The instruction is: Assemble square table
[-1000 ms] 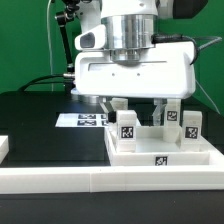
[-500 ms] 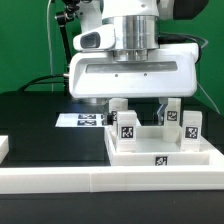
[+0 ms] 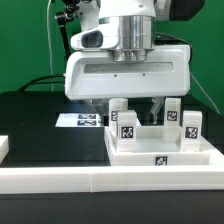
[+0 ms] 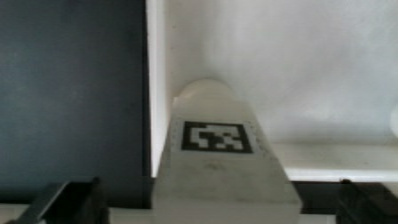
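Gripper (image 4: 210, 203) | jaws spread wide, straddling leg (image 4: 217, 150), holding nothing | risk: off-centre closing, perhaps, tips leg onto tabletop (image 3: 160, 158) at exterior view's right

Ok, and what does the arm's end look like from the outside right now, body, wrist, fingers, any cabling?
The gripper has a wide, boxy white body with rounded corners and a thin dark seam across its face. Above it sits a silvery ribbed cylindrical wrist under white arm housing with black parts. The fingers are black. Dark cables hang behind the arm against the green backdrop. No logo or marking shows on the gripper body.
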You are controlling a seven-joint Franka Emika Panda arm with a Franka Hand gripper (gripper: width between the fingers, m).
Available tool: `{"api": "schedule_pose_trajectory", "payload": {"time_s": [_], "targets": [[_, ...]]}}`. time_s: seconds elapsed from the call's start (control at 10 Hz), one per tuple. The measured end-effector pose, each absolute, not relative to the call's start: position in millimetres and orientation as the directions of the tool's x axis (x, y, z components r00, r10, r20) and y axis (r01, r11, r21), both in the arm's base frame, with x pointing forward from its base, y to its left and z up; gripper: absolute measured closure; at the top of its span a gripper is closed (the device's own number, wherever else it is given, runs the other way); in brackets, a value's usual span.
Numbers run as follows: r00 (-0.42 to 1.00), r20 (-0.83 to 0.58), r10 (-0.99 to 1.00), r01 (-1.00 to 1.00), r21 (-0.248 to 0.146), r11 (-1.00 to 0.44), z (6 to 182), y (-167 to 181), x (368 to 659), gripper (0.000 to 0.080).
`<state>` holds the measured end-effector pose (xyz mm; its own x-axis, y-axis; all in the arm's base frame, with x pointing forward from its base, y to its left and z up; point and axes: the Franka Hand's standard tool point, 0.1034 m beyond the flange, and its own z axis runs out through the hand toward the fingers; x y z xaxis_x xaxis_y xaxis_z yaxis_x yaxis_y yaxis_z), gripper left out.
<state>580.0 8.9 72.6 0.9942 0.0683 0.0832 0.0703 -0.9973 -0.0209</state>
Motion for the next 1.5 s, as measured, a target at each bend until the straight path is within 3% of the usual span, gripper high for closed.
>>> {"api": "schedule_pose_trajectory", "payload": {"time_s": [0.1, 0.2, 0.3, 0.4, 0.6, 1.0, 1.5], "targets": [[0.994, 0.083, 0.068, 0.070, -0.021, -0.997, 72.6, 8.8, 580.0, 0.0281], [0.994, 0.083, 0.068, 0.070, -0.021, -0.997, 72.6, 8.7, 580.0, 0.0281], [0.995, 0.083, 0.053, 0.055, -0.022, -0.998, 72.7, 8.2, 580.1, 0.0482], [0.996, 0.082, 0.027, 0.029, -0.024, -0.999, 72.6, 8.2, 580.1, 0.0511], [0.996, 0.082, -0.020, -0.017, -0.031, -0.999, 72.6, 7.9, 580.0, 0.0511], [0.860, 0.065, -0.506, -0.502, -0.074, -0.862, 71.5, 5.5, 580.1, 0.0511], [0.517, 0.034, -0.855, -0.850, -0.095, -0.518, 71.3, 5.4, 580.3, 0.0509]]}}
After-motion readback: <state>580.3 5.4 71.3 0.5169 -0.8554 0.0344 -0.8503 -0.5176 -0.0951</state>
